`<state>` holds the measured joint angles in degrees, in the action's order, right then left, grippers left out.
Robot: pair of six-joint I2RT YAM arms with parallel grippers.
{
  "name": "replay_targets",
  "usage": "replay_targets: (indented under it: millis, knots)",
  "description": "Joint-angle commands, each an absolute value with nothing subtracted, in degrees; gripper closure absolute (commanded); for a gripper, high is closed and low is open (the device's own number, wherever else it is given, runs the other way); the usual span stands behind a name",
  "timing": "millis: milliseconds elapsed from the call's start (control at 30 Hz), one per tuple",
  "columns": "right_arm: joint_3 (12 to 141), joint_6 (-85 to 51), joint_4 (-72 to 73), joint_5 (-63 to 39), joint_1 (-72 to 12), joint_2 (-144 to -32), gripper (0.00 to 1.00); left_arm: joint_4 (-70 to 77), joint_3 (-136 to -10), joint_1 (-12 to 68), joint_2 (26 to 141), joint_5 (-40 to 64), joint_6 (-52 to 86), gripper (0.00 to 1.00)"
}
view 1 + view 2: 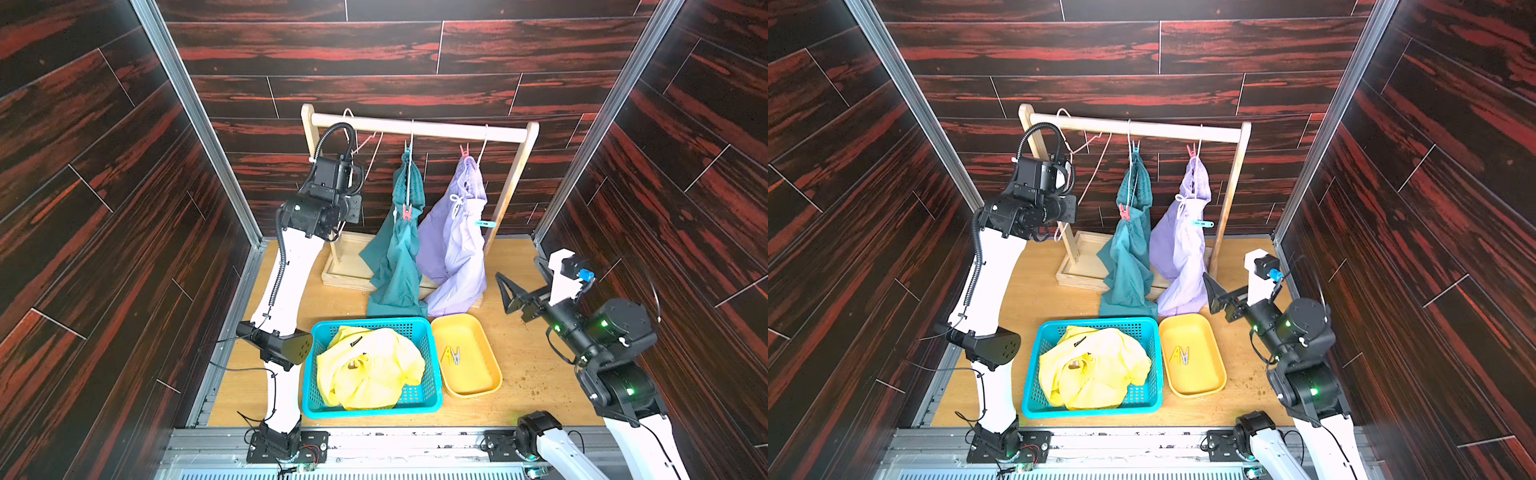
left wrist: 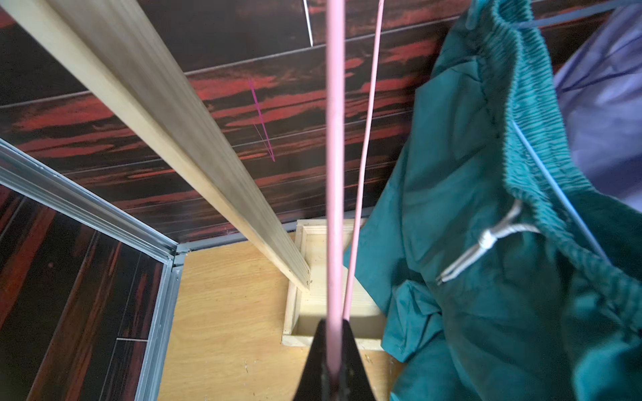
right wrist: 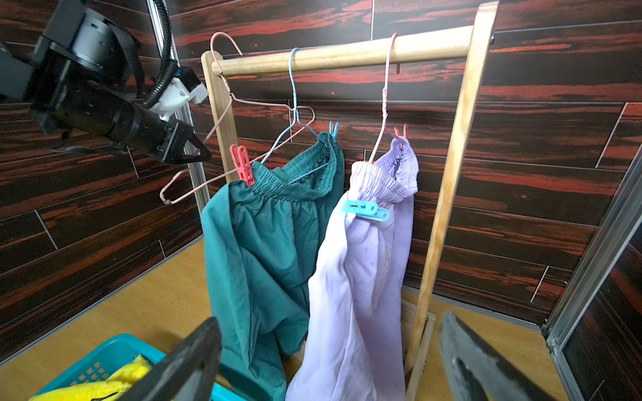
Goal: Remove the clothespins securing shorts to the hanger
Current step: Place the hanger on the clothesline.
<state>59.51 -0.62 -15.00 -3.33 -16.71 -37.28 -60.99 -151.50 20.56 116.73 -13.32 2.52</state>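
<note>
Teal shorts [image 3: 264,243] hang on a blue hanger, held by a red-pink clothespin [image 3: 242,165] and a blue one [image 3: 334,129]. Lavender shorts [image 3: 361,277] hang beside them with a red-pink clothespin [image 3: 400,133] and a light blue one [image 3: 366,210]. My left gripper [image 2: 335,347] is shut on the wire of an empty pink hanger [image 3: 243,102] at the rail's left end. High at the right, my right gripper [image 1: 505,291] stands open and empty, facing the lavender shorts. Yellow shorts [image 1: 370,365] lie in the blue basket [image 1: 370,322].
A yellow clothespin and a grey one lie in a yellow tray [image 1: 478,386] right of the basket. The wooden rack [image 1: 415,126] stands at the back on a box base. Dark walls close in on three sides. Crumbs dot the table near the right arm.
</note>
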Motion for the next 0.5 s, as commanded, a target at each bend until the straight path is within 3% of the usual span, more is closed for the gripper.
replay_targets:
  millis: [0,467]
  knots:
    - [58.88,-1.89,-16.82,-2.91,-16.65,-36.06,0.02,-57.17,-150.89,19.62,116.73,-14.84,2.05,1.0]
    - [58.45,-4.69,-17.24,-3.95,-16.61,-36.01,0.02,-55.47,-150.87,16.52,120.59,-10.49,4.48,1.0]
